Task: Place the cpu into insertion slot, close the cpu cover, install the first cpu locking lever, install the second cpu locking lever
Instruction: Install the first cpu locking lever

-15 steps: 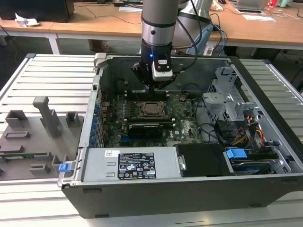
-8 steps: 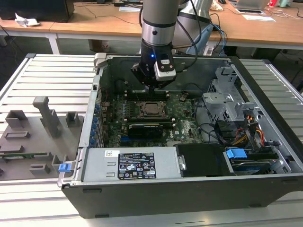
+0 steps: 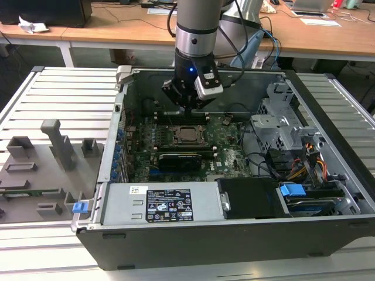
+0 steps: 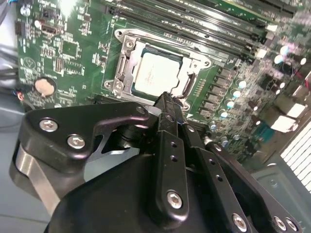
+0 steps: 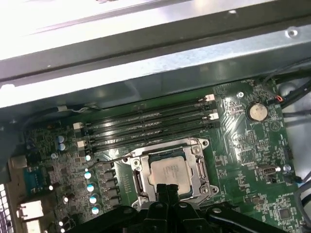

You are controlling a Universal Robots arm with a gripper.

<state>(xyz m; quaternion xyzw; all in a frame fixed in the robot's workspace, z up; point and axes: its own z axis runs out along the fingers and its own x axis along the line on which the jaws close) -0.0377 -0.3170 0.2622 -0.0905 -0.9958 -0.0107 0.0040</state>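
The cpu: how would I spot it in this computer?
Look inside the open computer case at the green board. Near its middle sits a silver frame; the cpu is the flat silvery square inside it, unlike the long black slots nearby.

I saw the cpu [image 5: 169, 170] lying flat in the insertion slot [image 5: 138, 179], silvery top up, with the cpu cover [image 5: 199, 167] down around it — the chip showed through the cut-out. The gripper [image 5: 165, 190] hung at the socket's edge farthest from the case wall [image 5: 146, 68], dark tips pressed together. Four long memory slots [image 5: 150, 127] ran between socket and wall. A coin battery [image 5: 257, 111] sat toward one edge of the motherboard [image 5: 243, 160] — blue-topped capacitors [image 5: 90, 187] toward the opposite one.
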